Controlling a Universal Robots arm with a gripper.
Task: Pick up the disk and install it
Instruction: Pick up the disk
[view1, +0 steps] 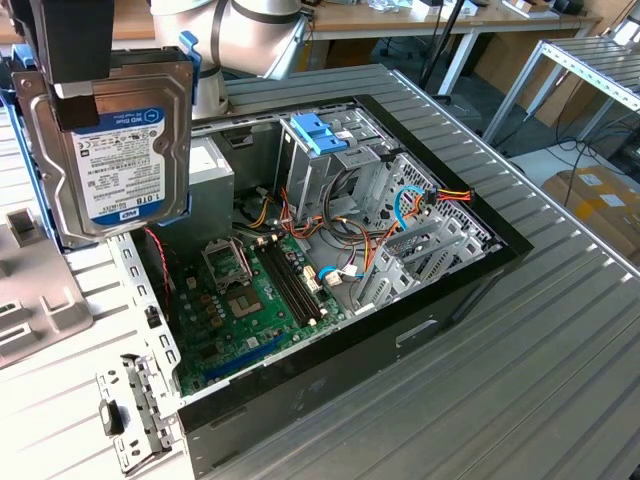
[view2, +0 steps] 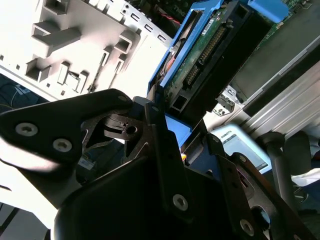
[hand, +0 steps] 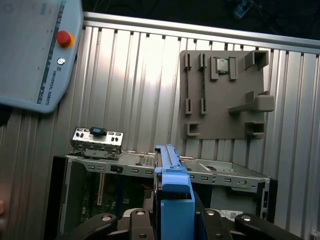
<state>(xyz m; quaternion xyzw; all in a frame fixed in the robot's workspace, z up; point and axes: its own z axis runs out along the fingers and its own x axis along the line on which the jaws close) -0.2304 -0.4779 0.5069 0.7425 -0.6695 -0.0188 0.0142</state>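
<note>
The fingers (view1: 80, 112) clamp the disk (view1: 115, 160) at its upper edge. It hangs upright beneath them, over the open case (view1: 330, 250) on the bench (view1: 520, 380).

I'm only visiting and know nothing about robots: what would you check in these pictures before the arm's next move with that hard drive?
1. Grip: the gripper is shut on the disk, which hangs in the air: ok.
2. Blue side rails on the disk: ok.
3. Computer case open, lid off: ok.
4. Free slot in the drive cage: cannot tell.
5. Loose cables beside the cage, clear of the way: cannot tell.
</note>
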